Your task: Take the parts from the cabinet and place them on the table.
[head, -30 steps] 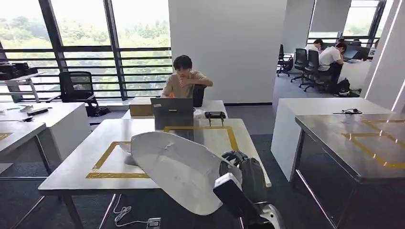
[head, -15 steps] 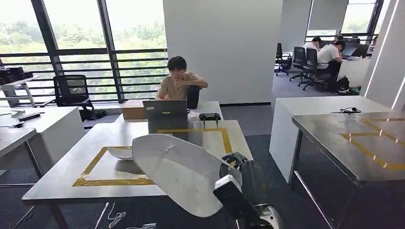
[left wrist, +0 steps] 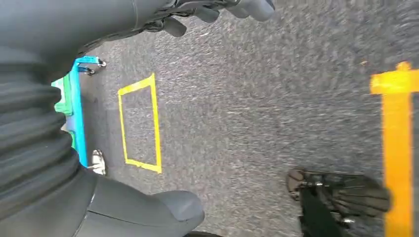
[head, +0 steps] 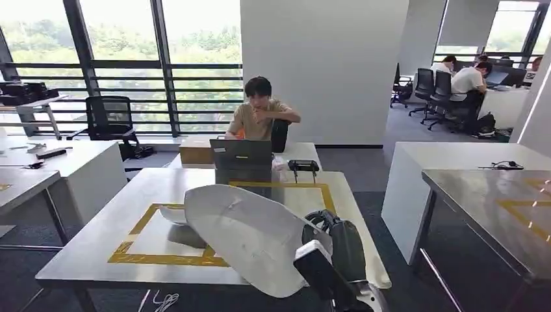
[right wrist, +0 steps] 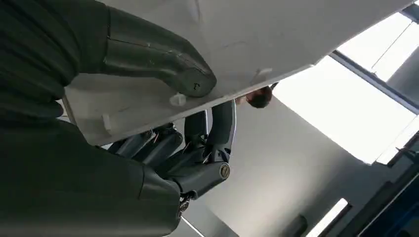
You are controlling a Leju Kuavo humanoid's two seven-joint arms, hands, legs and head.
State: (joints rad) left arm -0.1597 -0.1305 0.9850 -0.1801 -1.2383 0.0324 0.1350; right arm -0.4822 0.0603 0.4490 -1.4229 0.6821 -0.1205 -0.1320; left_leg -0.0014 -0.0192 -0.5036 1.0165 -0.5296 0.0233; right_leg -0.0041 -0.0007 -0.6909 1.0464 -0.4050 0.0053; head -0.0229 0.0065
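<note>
Office table with yellow tape ahead; right hand gripping white panel; left hand unclear.

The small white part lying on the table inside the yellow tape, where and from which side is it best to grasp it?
Probably its raised rim. The small white part lies low on the table, and the large white panel held by the right hand hides its right end. So come from above on the left, thumb and fingers pinching the rim; its exact shape is hard to tell.
</note>
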